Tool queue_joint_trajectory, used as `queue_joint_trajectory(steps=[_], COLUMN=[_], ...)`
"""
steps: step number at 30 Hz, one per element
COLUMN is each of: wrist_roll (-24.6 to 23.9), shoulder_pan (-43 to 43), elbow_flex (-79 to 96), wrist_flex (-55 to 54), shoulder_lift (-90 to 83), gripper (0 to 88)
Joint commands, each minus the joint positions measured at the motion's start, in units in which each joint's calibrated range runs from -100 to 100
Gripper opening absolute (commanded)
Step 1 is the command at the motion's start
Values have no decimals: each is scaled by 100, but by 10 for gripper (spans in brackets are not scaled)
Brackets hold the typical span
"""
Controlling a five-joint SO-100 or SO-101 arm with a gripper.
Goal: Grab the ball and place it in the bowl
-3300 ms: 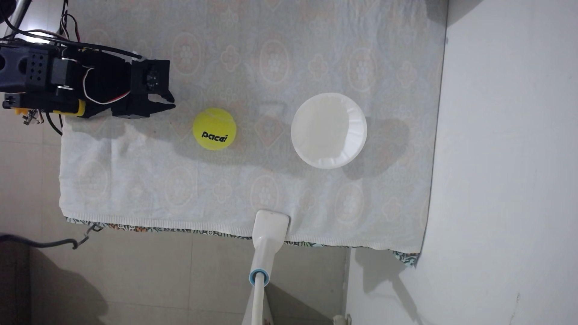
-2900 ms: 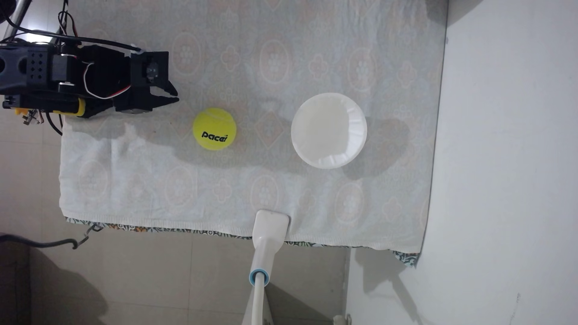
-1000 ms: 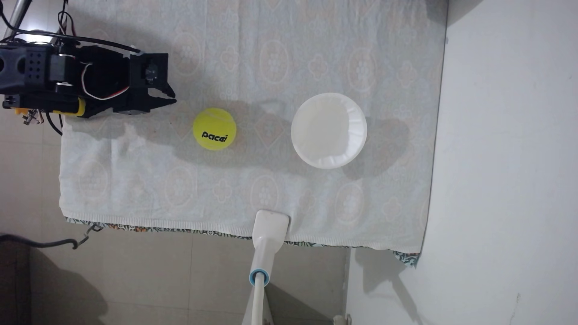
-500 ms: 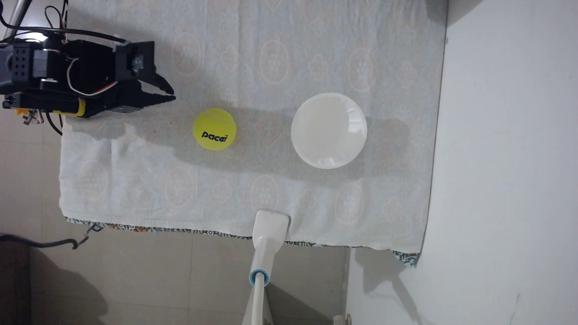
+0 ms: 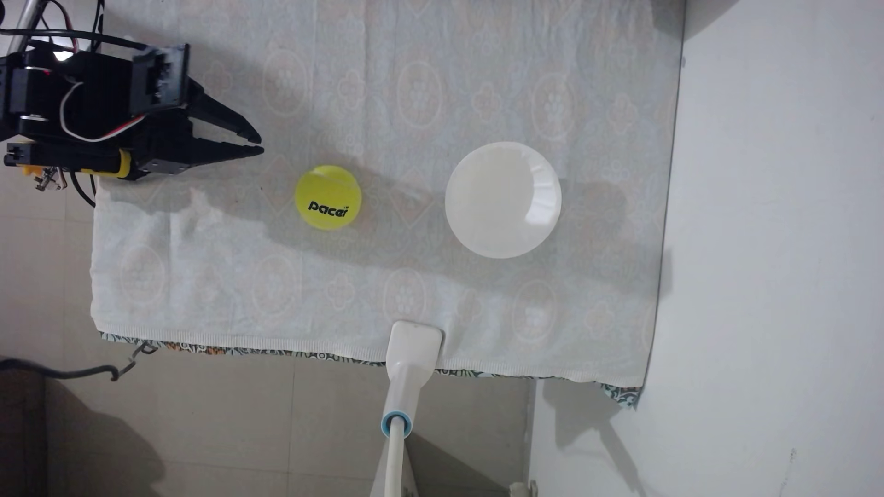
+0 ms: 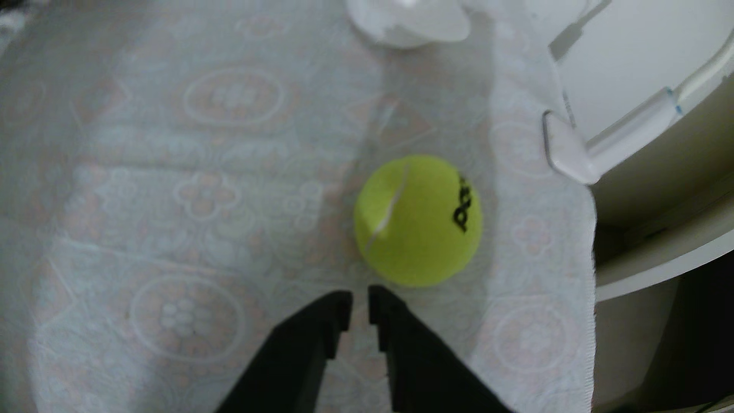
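Observation:
The yellow-green ball [image 5: 327,197] with black lettering rests on the patterned cloth, left of the white bowl [image 5: 502,199], which stands empty. My black gripper [image 5: 260,145] hovers to the upper left of the ball in the fixed view, its tips pointing right and a short way from it. The jaws are nearly together with a thin slit between them and nothing held. In the wrist view the ball [image 6: 418,220] lies just beyond the gripper [image 6: 360,305], slightly right of its line. The bowl [image 6: 413,24] is cut off at the top edge.
A white clamp head on a stalk [image 5: 415,344] grips the cloth's lower edge; the wrist view has the clamp head [image 6: 572,155] to the right of the ball. The pale cloth [image 5: 335,286] covers the table. A white wall [image 5: 775,239] borders its right side. Cables [image 5: 71,370] hang at lower left.
The arm has tilted so the wrist block moved left and up in the fixed view, while the fingertips stayed almost in place. Its shadow now spreads over the ball and bowl.

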Motion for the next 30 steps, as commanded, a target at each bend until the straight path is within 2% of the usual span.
queue_joint_trajectory(steps=[1, 7, 13, 18, 21, 30], wrist_roll=[15, -39, -112, -195, -313, -488], shoulder_pan=[16, 82, 269, 467, 600, 710], elbow_flex=[-605, -1141, -1577, -2440, -2631, -3494], wrist_flex=[21, -20, -201, -324, -579, -579], shoulder_lift=[-16, 709, 1071, 2149, 2512, 3687], gripper=[49, 67, 174, 204, 261, 348])
